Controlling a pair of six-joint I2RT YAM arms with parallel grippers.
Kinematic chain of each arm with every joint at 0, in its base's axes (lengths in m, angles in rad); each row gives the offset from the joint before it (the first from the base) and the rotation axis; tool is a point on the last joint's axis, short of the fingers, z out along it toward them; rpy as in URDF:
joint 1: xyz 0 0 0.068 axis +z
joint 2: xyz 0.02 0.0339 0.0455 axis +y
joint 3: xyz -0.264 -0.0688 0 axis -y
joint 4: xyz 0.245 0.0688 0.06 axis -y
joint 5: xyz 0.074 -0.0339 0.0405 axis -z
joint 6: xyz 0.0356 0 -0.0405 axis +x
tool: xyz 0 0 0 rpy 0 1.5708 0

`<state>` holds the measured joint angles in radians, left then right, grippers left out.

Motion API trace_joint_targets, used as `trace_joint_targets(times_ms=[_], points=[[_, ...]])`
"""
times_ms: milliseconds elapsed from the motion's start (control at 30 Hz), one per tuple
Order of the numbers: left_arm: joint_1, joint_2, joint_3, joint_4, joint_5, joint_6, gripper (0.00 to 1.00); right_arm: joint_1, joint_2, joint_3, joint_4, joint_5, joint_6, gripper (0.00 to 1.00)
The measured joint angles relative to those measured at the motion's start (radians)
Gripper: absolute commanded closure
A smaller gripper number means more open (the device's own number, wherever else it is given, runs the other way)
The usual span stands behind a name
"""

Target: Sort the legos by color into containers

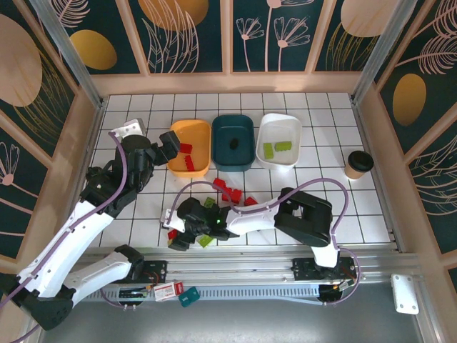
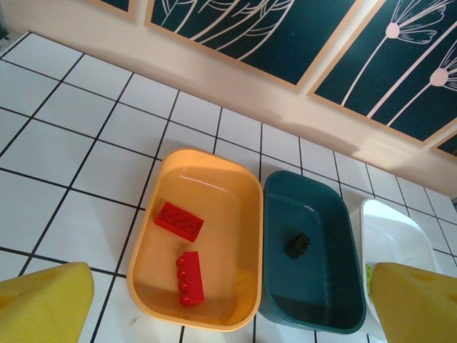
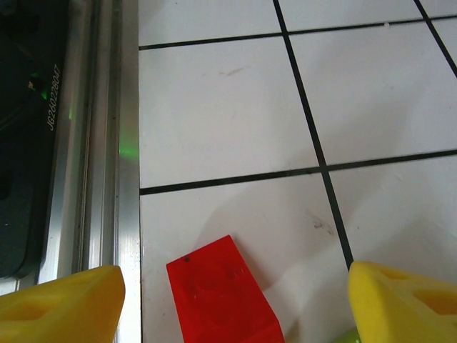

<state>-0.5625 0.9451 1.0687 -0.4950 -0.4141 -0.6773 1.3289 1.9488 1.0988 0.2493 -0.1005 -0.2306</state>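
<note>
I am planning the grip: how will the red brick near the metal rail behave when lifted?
The red brick looks hard and blocky, so probably stiff. It is small, likely light. Its smooth faces might slip; being flat-sided, it should not roll.

White tiled table (image 1: 335, 153), floral walls (image 1: 193, 32)

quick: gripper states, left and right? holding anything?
Left gripper: open, empty, above the orange tub.
Right gripper: open, fingers either side of a red brick, not closed on it.
</note>
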Motion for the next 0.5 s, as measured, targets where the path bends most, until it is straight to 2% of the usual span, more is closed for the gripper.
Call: trace_joint_targets(times_ms=[300,500], points=[[0.000,0.002,0.000,0.000,0.022,0.000,0.01,0.001,0.046,-0.003,0.024,0.002,-0.043,0.25],[0.000,0.006,0.000,0.000,0.024,0.000,0.01,0.001,0.069,-0.016,0.041,-0.006,-0.056,0.33]])
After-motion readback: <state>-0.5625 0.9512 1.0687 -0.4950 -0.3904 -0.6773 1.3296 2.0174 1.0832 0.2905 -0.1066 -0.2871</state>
